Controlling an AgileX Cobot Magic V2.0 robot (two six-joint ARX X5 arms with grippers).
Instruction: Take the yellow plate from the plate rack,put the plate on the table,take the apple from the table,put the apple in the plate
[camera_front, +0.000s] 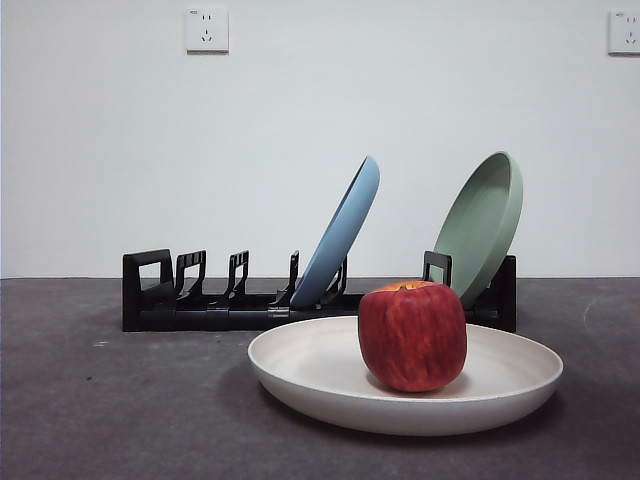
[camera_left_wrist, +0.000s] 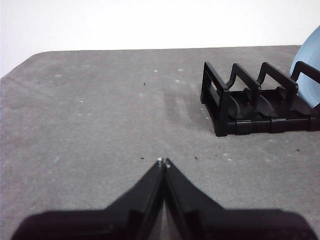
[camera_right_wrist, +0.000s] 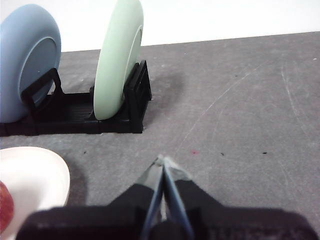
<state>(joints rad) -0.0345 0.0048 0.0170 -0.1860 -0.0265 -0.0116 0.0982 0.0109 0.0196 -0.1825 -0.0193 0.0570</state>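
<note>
You see the apple (camera_front: 412, 335) resting in the yellow plate (camera_front: 320, 375) on the table (camera_front: 100, 420), at 6 o'clock from the plate rack (camera_front: 200, 300). Left gripper (camera_left_wrist: 163, 162) and right gripper (camera_right_wrist: 163, 161): jaws fully closed, empty.

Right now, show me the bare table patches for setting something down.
Bare table lies in front of the plate rack's empty end, beside the yellow plate. More lies beyond the green plate. It is crowded where the apple sits on the yellow plate, before the blue plate.
</note>
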